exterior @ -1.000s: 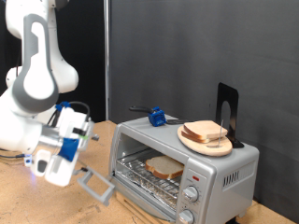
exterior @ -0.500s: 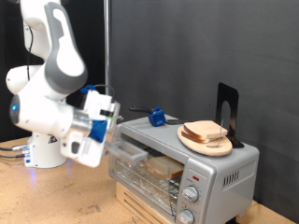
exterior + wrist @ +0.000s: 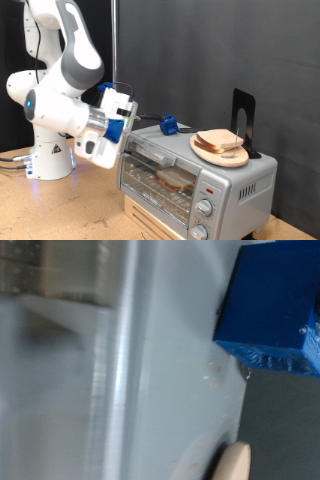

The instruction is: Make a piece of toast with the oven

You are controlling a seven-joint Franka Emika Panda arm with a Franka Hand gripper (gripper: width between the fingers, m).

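The silver toaster oven (image 3: pixel 243 181) stands on a wooden board at the exterior view's right. One slice of pale bread (image 3: pixel 178 179) lies on the rack inside, seen through the glass door (image 3: pixel 152 166), which stands almost shut. My gripper (image 3: pixel 124 133) is against the door's top edge at the oven's left corner; its fingers are hidden. The wrist view shows the oven's metal top (image 3: pixel 150 390) close up, with no fingers.
A wooden plate with stacked bread slices (image 3: pixel 221 144) sits on the oven's top, and its rim shows in the wrist view (image 3: pixel 233 460). A blue block (image 3: pixel 168 126) (image 3: pixel 275 305) and a black stand (image 3: pixel 243 120) are on top too. Knobs (image 3: pixel 204 208) run down the oven's right front.
The door was hanging open and low; my gripper swung up and right with it, and the door now stands nearly shut against the oven.
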